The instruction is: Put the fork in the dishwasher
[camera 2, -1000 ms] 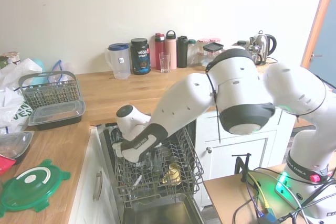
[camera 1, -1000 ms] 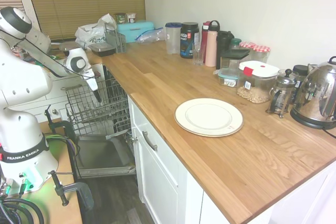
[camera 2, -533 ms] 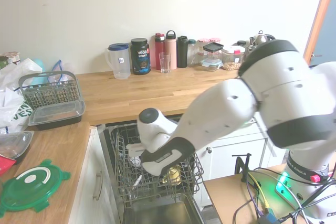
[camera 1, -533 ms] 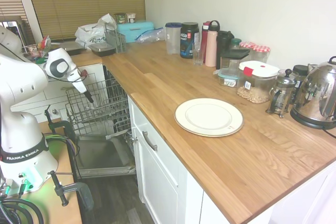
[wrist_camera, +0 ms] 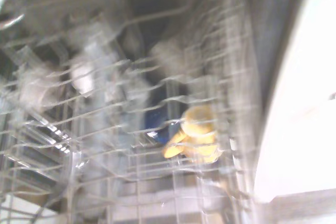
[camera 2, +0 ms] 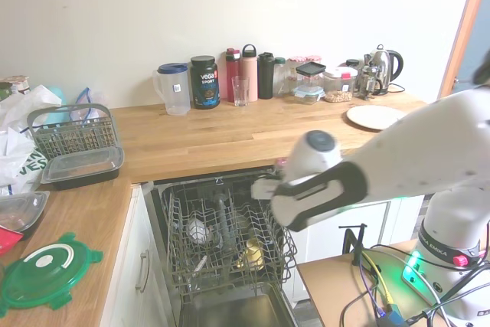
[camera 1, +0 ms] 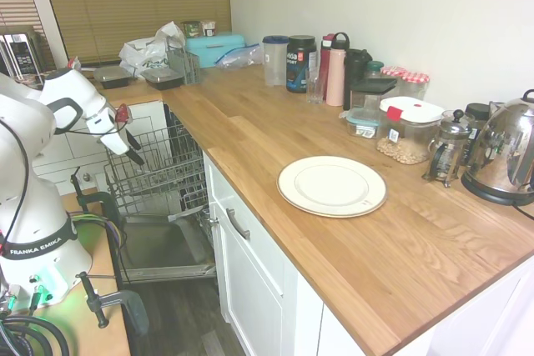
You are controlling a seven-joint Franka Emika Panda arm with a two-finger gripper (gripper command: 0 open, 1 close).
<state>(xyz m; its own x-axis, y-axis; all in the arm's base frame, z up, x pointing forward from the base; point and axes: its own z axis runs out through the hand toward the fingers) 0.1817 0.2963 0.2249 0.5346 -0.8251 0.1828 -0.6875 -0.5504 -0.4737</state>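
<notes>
- One white arm enters from the left edge of the first exterior view, its forearm angled down and to the right, so that the gripper (camera 1: pixel 129 147) hangs over the upper left corner of the dishwasher (camera 1: pixel 158 174) rack.
- Two dark fingers point down toward the rack wires in that view and stand clear of them. They are spread apart.
- From the opposite side the forearm crosses the lower right of the frame and ends above the rack's right edge, hiding the gripper.
- Nothing can be seen held at the fingers in either exterior view.
- One short pale piece lies slanted among the wires at the rack's lower left in the second exterior view. It looks like the fork (camera 2: pixel 200 263), though its tines cannot be made out.
- One yellow object (camera 2: pixel 253 252) sits in the rack right of centre and shows as a blurred yellow shape (wrist_camera: pixel 194 136) in the wrist view.
- One steel door panel (camera 1: pixel 163 249) lies folded down below the rack.
- One white plate (camera 1: pixel 332 186) rests bare on the wooden worktop (camera 1: pixel 250 135), well apart from the dishwasher.
</notes>
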